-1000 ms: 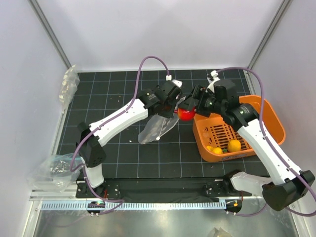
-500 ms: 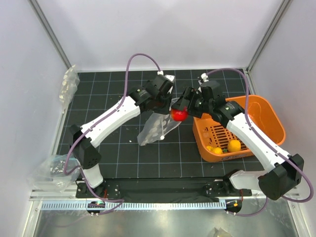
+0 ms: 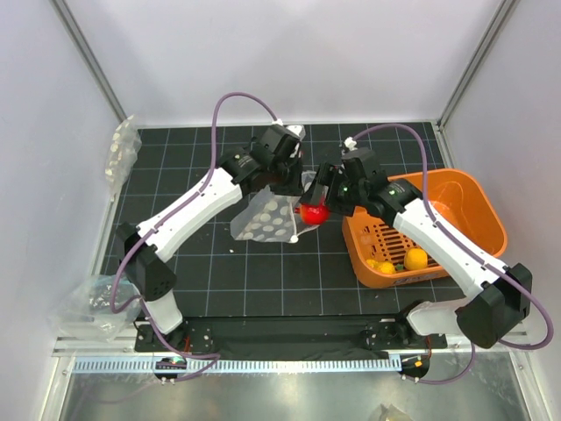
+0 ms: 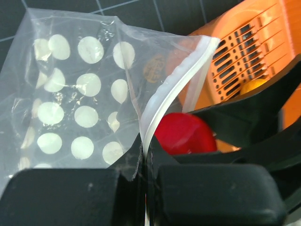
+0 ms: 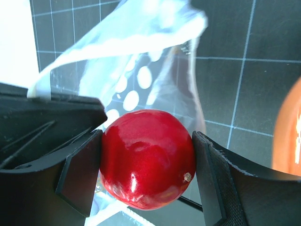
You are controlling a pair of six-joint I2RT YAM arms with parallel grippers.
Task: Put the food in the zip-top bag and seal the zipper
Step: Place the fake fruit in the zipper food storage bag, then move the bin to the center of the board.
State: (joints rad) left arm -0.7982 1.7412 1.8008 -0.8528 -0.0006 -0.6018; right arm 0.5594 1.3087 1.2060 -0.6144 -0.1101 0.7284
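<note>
The zip-top bag (image 3: 266, 219) is clear with white dots and hangs from my left gripper (image 3: 292, 181), which is shut on the bag's white zipper (image 4: 175, 77) strip at the mouth. My right gripper (image 3: 316, 209) is shut on a red round fruit (image 5: 148, 157), one finger on each side. It holds the fruit right beside the raised bag mouth (image 5: 117, 28). In the left wrist view the red fruit (image 4: 184, 134) sits just right of the pinched strip. Yellow and orange fruits (image 3: 415, 259) lie in the orange basket (image 3: 478, 197).
The orange slotted basket stands at the right of the black gridded mat (image 3: 193, 263). One bundle of clear plastic (image 3: 121, 151) lies at the far left edge, another (image 3: 88, 303) at the near left. White walls close in the back and both sides.
The right gripper has shifted left. The red fruit travelled from near the basket's corner to the bag mouth. The bag has swung out and spread, showing its dots.
</note>
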